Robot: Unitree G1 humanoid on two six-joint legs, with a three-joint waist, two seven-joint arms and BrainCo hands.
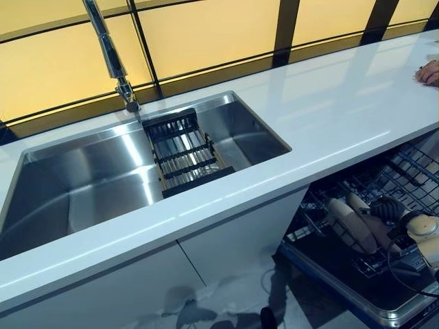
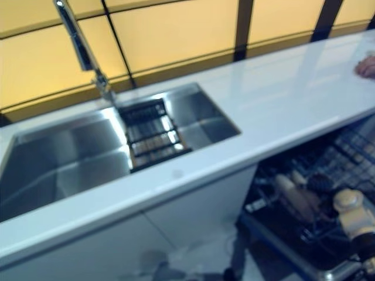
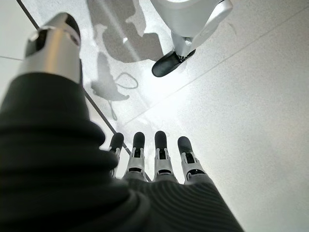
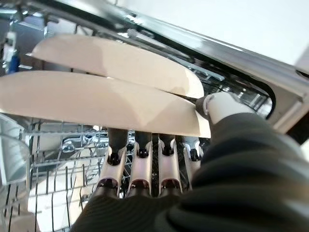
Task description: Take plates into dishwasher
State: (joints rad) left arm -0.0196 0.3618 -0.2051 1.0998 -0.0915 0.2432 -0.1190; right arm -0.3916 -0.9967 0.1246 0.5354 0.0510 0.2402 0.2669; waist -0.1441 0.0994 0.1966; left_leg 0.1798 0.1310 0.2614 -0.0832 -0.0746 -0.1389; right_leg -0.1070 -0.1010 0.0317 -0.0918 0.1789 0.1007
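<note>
Dishwasher rack [image 1: 411, 164] pulled out below the counter [image 1: 329, 110], at 4 o'clock in the head views. Two cream plates standing on edge in the rack wires, side by side: near plate [image 4: 96, 108], far plate [image 4: 120, 60].
Right hand [image 4: 145, 174] at the rack, at 4 o'clock in the head views; fingers [image 4: 116, 145] reaching up behind the near plate, thumb [image 4: 217, 106] pressed on its rim, so clamped on the near plate.
Left hand [image 3: 154, 164] seen only in its own wrist view, over the pale floor [image 3: 251, 121]; fingers [image 3: 161, 150] straight and side by side, holding nothing.
Steel sink [image 1: 75, 185] at 9 o'clock, basin bare apart from a black slatted drain rack [image 1: 182, 152] laid across its middle. Tap [image 1: 110, 55] rising at 11 o'clock, spout ending just above the drain rack's far end.
White cabinet door [image 1: 233, 240] under the sink, next to the open dishwasher.
Person's hand [image 1: 429, 72] resting on the counter at 2 o'clock, at the frame edge.
No readable writing or labels on anything in view.
</note>
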